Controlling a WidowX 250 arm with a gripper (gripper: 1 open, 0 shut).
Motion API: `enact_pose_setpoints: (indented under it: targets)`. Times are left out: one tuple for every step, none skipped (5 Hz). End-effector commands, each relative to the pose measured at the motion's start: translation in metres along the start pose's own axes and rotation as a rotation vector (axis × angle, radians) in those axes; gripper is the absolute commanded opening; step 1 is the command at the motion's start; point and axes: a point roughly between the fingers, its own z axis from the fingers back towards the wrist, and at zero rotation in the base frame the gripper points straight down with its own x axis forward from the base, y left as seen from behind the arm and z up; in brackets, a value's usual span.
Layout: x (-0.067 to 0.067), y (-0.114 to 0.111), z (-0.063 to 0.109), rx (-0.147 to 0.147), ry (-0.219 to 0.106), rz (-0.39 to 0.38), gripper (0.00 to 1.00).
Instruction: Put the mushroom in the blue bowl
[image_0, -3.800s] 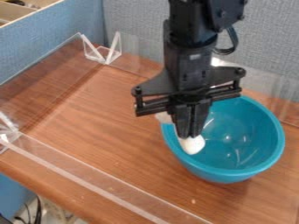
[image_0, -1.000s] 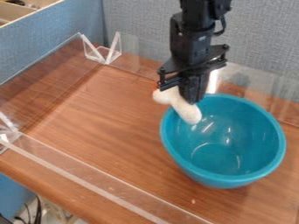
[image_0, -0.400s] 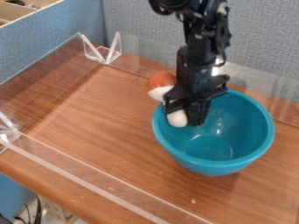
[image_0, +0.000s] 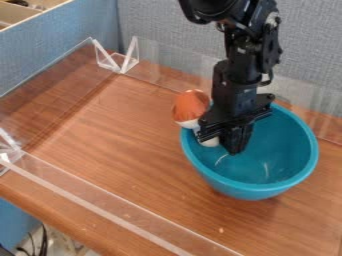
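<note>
The teal-blue bowl (image_0: 286, 174) stands on the wooden table at the right. My gripper (image_0: 229, 138) points straight down over the bowl's left inner side, with its fingers inside the rim. It is shut on the mushroom (image_0: 191, 105), which lies tilted with its orange-tan cap sticking out to the left above the rim. The cream stem runs in under the fingers. The fingertips are in view inside the bowl.
Clear acrylic walls (image_0: 94, 195) fence the wooden table (image_0: 107, 130) at the front and left. A small clear stand (image_0: 118, 56) sits at the back left. A blue partition rises behind, and a cardboard box edge (image_0: 34, 25) shows at the top left.
My gripper has shifted a little to the right with the mushroom, at the bowl's left inner side. The mushroom's cap now shows more to the left.
</note>
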Motion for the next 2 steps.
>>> enact_pose_setpoints:
  targets:
    - [0.0134, -0.0132, 0.0262, -0.058, -0.024, -0.020, 0.00]
    - [0.0177, -0.0178, 0.0299, -0.050, -0.018, -0.052, 0.00]
